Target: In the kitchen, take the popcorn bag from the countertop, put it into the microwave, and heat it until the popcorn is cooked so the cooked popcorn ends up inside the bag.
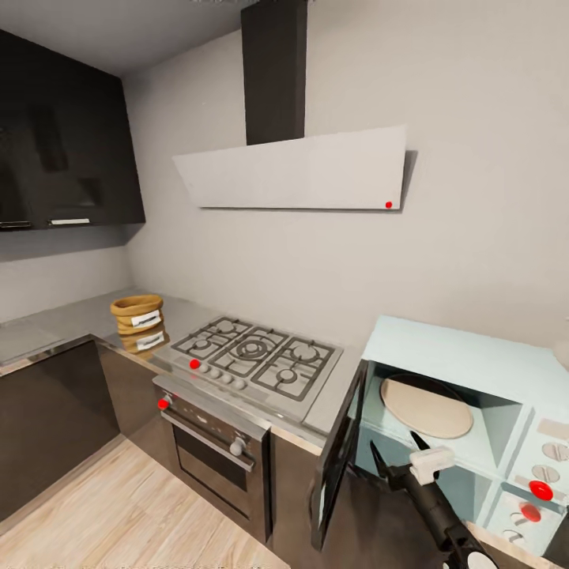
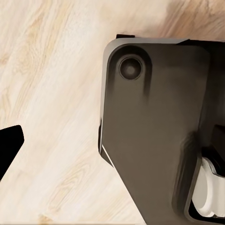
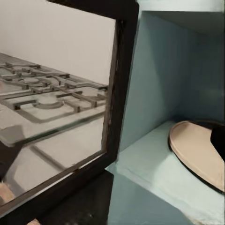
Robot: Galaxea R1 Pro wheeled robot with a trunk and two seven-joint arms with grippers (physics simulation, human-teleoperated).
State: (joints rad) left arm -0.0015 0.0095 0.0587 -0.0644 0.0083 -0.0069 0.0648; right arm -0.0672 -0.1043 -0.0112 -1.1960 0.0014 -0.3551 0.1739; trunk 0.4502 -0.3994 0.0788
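Popcorn bag (image 1: pixel 139 322) sits on the table (image 1: pixel 71 320) left of the hob (image 1: pixel 257 357); we see the microwave (image 1: pixel 466 411) open, holding its turntable (image 1: pixel 425 405) (bare), right fingers (image 1: pixel 399 462) spread before it.

Gas hob (image 1: pixel 257 359) above steel oven (image 1: pixel 213 450); hood (image 1: pixel 296 170) overhead.

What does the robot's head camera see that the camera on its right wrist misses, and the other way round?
Head camera alone: the popcorn bag standing on the countertop left of the hob, the extractor hood, the oven, the microwave's knobs, and the right gripper in front of the microwave. Wrist camera alone: a close look through the door's glass at the burners behind. Both: the hob, the open microwave and its bare turntable.
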